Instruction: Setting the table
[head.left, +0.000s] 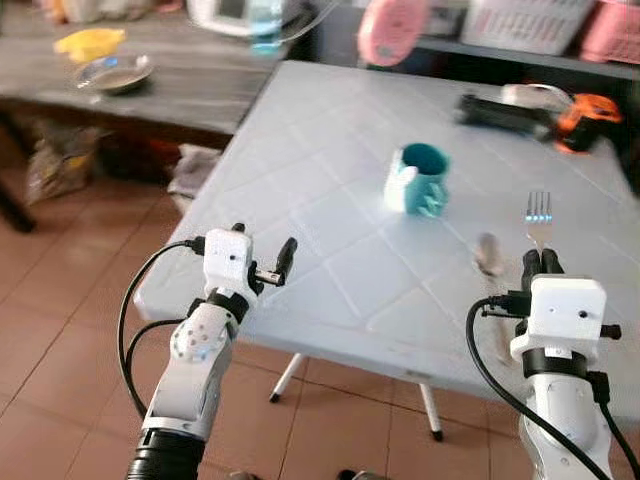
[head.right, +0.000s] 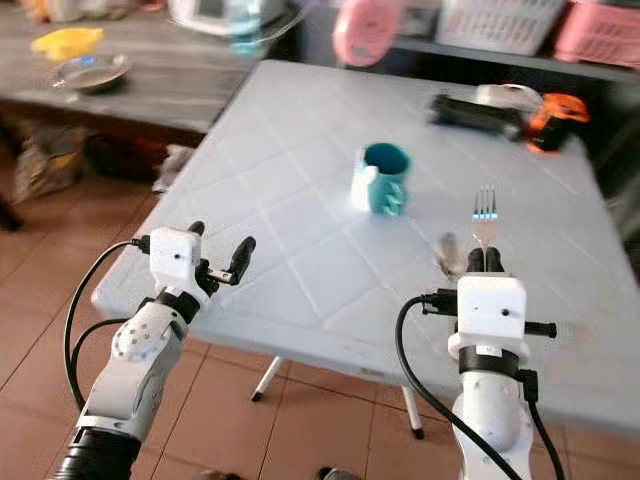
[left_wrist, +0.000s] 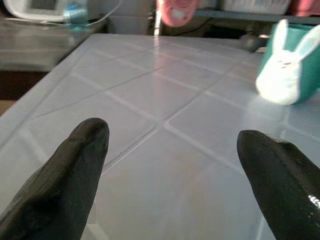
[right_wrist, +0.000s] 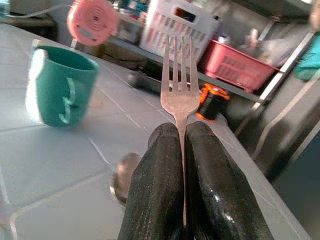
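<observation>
A silver fork (head.left: 538, 214) sticks forward from my right gripper (head.left: 542, 262), which is shut on its handle above the near right part of the pale blue table (head.left: 330, 200). A spoon (head.left: 489, 256) lies on the table just left of that gripper. A teal mug with a white rabbit figure (head.left: 417, 180) stands mid-table, beyond both grippers. My left gripper (head.left: 263, 258) is open and empty over the table's near left edge; its fingers (left_wrist: 65, 175) frame bare tabletop with the mug (left_wrist: 292, 62) further on.
A black and orange tool (head.left: 530, 112) lies at the table's far right. A pink fan (head.left: 392, 30) and baskets (head.left: 525, 22) stand behind. A dark side table (head.left: 190, 90) with a dish (head.left: 112, 73) is at the left. Tiled floor below.
</observation>
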